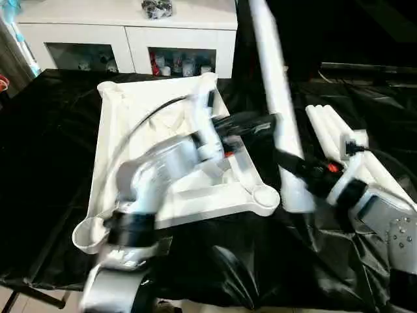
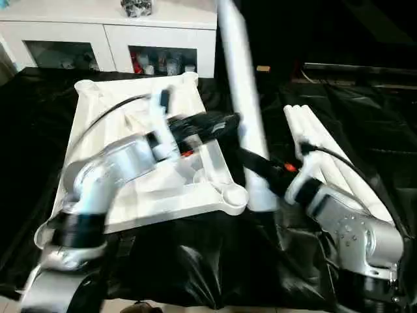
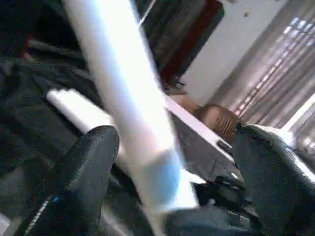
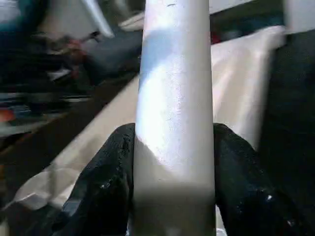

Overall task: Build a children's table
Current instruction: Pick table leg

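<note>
The long white tapered plastic leg [image 1: 277, 104] stood nearly upright just beside the near corner socket [image 1: 266, 194] of the white ribbed tabletop [image 1: 130, 117], presumably for insertion. The right end effector [image 1: 296, 166] was clenched on its lower end. The left end effector [image 3: 162, 187] bracketed it, fingers spread. Spare legs [image 1: 335, 134] lay on the black-draped table [image 1: 45, 150].

A white cabinet [image 1: 127, 39] with glass doors stands behind the black-draped work surface [image 1: 45, 150].

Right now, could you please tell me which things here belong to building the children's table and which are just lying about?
Job:
white plastic ribbed tabletop, upside down
long white tubular leg, clamped in right gripper
spare white legs on black cloth

Lying about:
white glass-door cabinet
</note>
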